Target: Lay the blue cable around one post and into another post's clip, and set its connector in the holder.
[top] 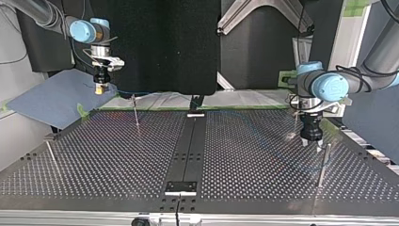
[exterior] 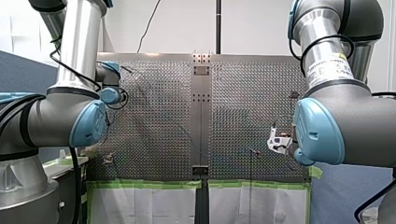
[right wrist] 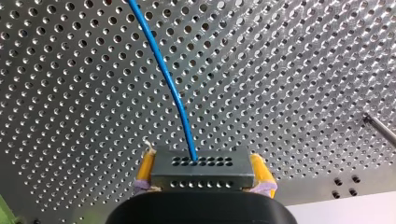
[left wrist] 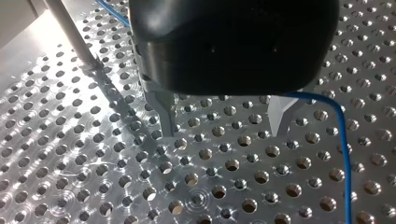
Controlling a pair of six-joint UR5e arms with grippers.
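Note:
In the right wrist view my right gripper (right wrist: 201, 158) is shut with its yellow pads (right wrist: 145, 169) on a grey metal connector block (right wrist: 201, 173). The blue cable (right wrist: 170, 91) runs out of the block and away over the perforated table. The top view shows this gripper (top: 99, 89) raised above the table's far left corner. My left gripper (left wrist: 224, 133) hangs just above the plate, its metal fingers (left wrist: 164, 114) open with nothing between them. The cable (left wrist: 343, 144) passes just outside one finger. In the top view this gripper (top: 310, 140) stands at the right, near a post (top: 323, 162).
Thin metal posts stand on the table (top: 263, 183): one at the far left (top: 135, 113), one at the left edge (top: 51, 155), and one beside my left gripper (left wrist: 70, 32). A black strip (top: 188, 146) runs down the middle. A blue mat (top: 47, 99) lies beyond the left corner.

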